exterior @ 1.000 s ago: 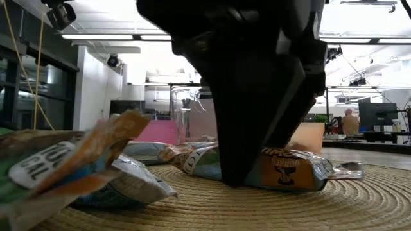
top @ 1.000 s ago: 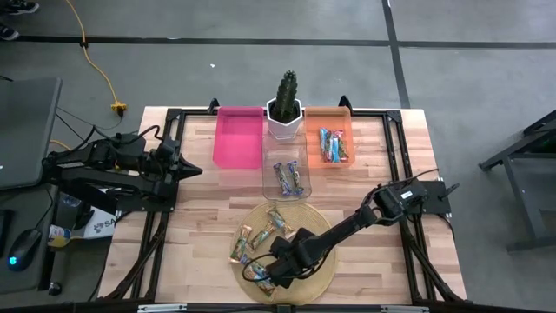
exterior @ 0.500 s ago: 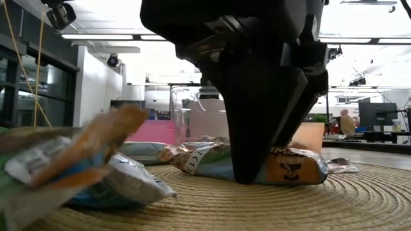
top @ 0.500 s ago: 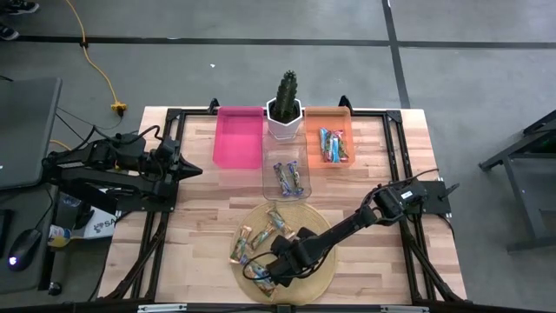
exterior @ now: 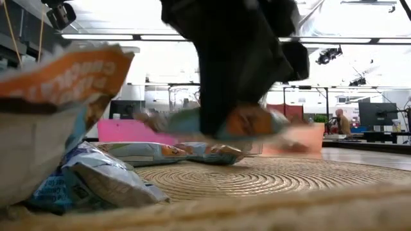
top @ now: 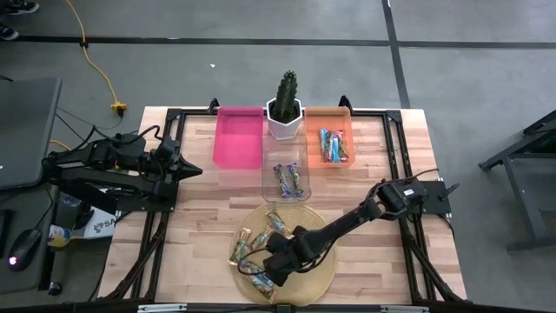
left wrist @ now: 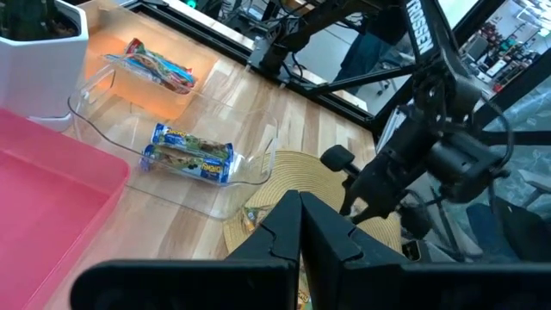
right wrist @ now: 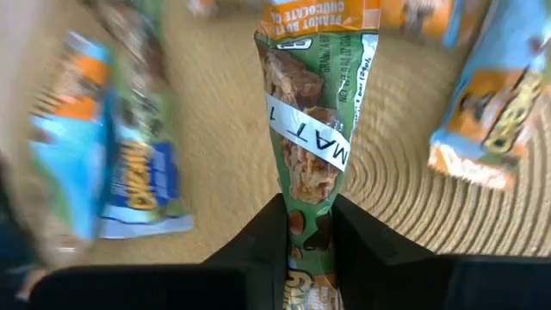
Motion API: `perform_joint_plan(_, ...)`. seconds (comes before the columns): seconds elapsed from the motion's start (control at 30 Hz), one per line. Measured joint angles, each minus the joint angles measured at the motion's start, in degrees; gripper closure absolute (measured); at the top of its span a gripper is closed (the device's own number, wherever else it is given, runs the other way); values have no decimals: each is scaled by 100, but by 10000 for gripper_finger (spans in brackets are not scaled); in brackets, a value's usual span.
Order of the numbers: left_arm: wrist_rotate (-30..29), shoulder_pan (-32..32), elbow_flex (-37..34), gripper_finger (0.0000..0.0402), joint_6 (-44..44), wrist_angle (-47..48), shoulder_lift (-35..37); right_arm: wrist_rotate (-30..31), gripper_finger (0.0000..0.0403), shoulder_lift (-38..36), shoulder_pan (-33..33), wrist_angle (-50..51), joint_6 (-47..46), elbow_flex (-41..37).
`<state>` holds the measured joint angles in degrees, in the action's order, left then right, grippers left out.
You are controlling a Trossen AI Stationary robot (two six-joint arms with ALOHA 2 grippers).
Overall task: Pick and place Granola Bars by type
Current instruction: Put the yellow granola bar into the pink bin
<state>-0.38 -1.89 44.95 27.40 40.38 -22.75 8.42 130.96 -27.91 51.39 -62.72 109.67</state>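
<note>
Several granola bars point(top: 252, 239) in shiny wrappers lie on a round woven mat point(top: 317, 269) at the table's near middle. My right gripper point(top: 273, 264) hangs over the mat's near left part, shut on one bar in a green and orange wrapper point(right wrist: 306, 129), which also shows lifted in the low view point(exterior: 247, 122). My left gripper point(top: 193, 166) waits shut above the table's left side, and its fingers point(left wrist: 284, 226) have nothing between them. My right gripper pinches the green and orange bar between its two fingers point(right wrist: 267, 232), on the bar's long sides point(right wrist: 308, 226). The fingers come from above, slanting down, and lie across the bar. The bar hangs about level, clear of the mat, and sticks out on both sides of the fingers point(exterior: 160, 120).
Along the far side stand a pink bin point(top: 238, 137), a clear bin point(top: 272, 184) with two bars, an orange bin point(top: 346, 117) with bars, and a cactus in a white pot point(top: 284, 117). Black frame rails point(top: 395, 148) border the table. Bare wood lies left and right of the mat.
My right gripper has shut on the green and orange bar and risen, shifting a little toward the table's left edge. The bar, which lay on the mat under the fingers, now hangs clear above it.
</note>
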Motion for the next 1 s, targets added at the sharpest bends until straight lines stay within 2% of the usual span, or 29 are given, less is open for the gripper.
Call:
perform_joint_plan(0.13, 0, 0, -2, 401, 0, 0, -1, 233, 341, -223, 71, -115, 152, 0)
perform_joint_plan(0.3, 0, 0, -2, 401, 11, -32, -1, 874, 341, -666, 186, -437, 446, 7)
perform_joint_plan(0.53, 0, 0, -2, 401, 6, -461, -2, 1340, 341, -1173, 538, -1198, 1430, 7)
perform_joint_plan(0.7, -2, -1, -2, 401, -127, -1111, -94, 1268, 341, -1365, 868, -1853, 2247, 9)
perform_joint_plan(1.0, 114, 0, -2, 401, -230, -1683, -486, 904, 341, -1561, 1441, -2934, 3432, 11)
